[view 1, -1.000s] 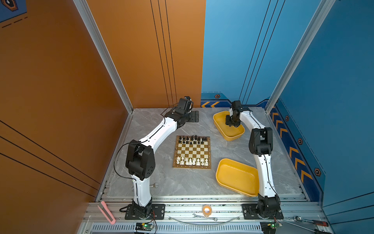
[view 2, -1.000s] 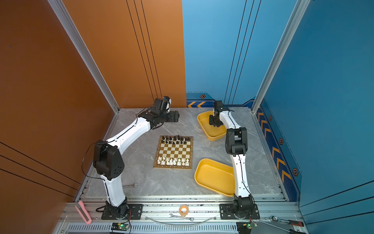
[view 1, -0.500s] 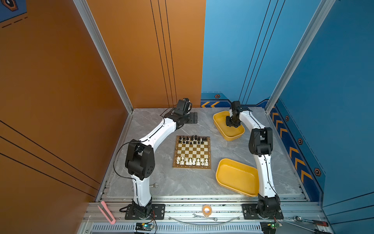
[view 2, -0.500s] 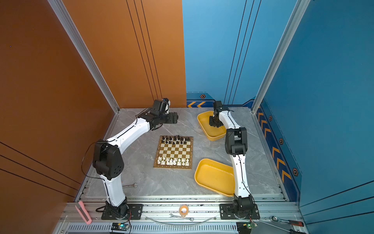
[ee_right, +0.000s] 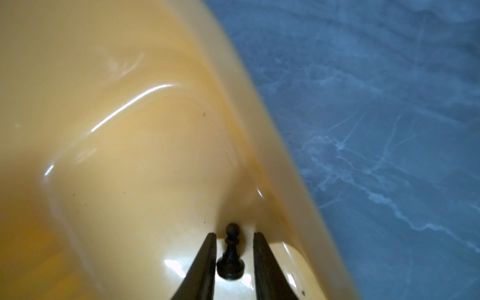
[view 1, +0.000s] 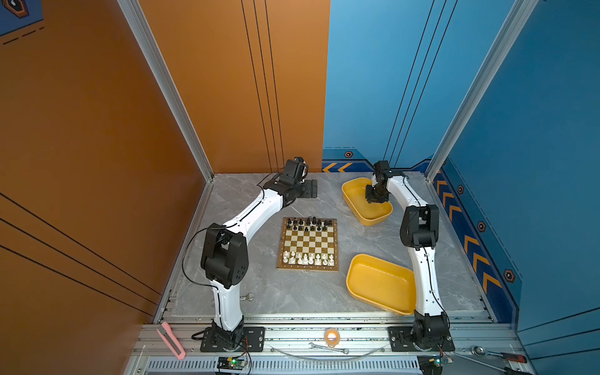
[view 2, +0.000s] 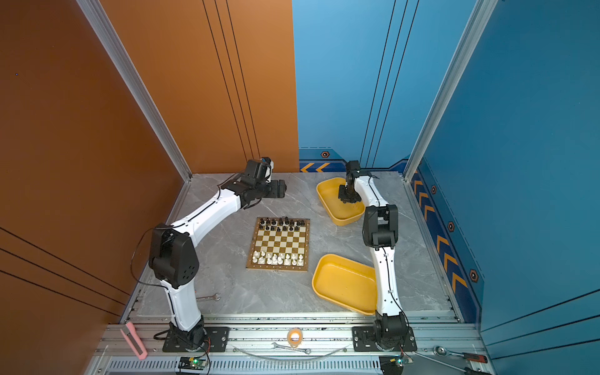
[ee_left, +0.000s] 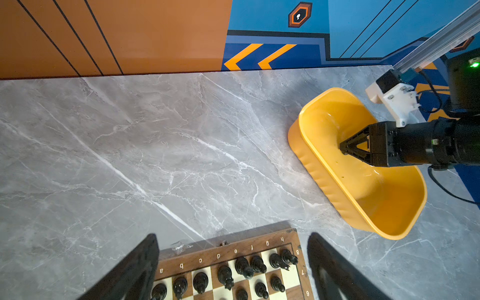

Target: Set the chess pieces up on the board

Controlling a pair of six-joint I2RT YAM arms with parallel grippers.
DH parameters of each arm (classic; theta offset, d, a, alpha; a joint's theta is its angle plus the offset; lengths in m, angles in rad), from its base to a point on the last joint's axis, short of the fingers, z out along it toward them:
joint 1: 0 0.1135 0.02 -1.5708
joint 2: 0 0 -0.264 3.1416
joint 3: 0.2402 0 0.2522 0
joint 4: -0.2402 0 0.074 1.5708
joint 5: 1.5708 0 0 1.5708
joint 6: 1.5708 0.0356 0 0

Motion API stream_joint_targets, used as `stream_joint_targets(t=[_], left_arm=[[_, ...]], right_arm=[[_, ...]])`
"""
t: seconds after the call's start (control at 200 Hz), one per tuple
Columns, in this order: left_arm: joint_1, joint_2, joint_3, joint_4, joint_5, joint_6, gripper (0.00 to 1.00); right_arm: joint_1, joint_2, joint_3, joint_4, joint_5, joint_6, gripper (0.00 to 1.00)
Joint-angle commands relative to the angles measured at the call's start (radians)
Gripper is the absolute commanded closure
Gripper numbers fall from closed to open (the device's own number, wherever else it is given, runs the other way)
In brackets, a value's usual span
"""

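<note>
Looks nearly done, board (view 1: 308,242) mostly filled. 1 black pawn (ee_right: 230,257) waiting in upper-right tray (view 1: 373,219), right gripper (ee_right: 234,233) jaws straddling it, not pinching yet. Left gripper (ee_left: 232,236) wide open, empty.

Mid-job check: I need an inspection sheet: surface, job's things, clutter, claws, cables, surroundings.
Surface: grey marble table, no damage seen.
Job's things: board in the middle; black pieces on its far rows, white pieces on its near rows; one black pawn in the far yellow tray.
Clutter: near yellow tray empty; wrench on the table by the left arm; pink knife and tape roll on the front rail.
Claws: left claw open, beyond the board's far edge; right claw open around the pawn, not yet closed.
Cables: black loop at the left arm, off the board.
Surroundings: orange wall, blue wall.
</note>
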Motion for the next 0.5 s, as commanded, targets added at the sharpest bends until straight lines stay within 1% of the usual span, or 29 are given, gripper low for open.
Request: stream_joint_targets(t=[0.0, 0.13, 0.3, 0.406, 0.496], left_arm=[[0.008, -0.004, -0.005, 0.014, 0.01, -0.005, 0.1], [0.01, 0.014, 0.017, 0.009, 0.014, -0.006, 0.1], [0.01, 0.034, 0.044, -0.003, 0.02, -0.007, 0.1], [0.012, 0.045, 0.06, -0.013, 0.025, -0.006, 0.1], [0.015, 0.055, 0.075, -0.018, 0.029, -0.006, 0.1]], right_arm=[[-0.013, 0.045, 0.054, -0.069, -0.017, 0.034, 0.72], [-0.02, 0.092, 0.13, -0.103, -0.038, 0.046, 0.74], [-0.021, 0.101, 0.139, -0.106, -0.042, 0.051, 0.74], [-0.024, 0.111, 0.148, -0.107, -0.036, 0.065, 0.8], [-0.026, 0.122, 0.162, -0.112, -0.036, 0.078, 0.89]])
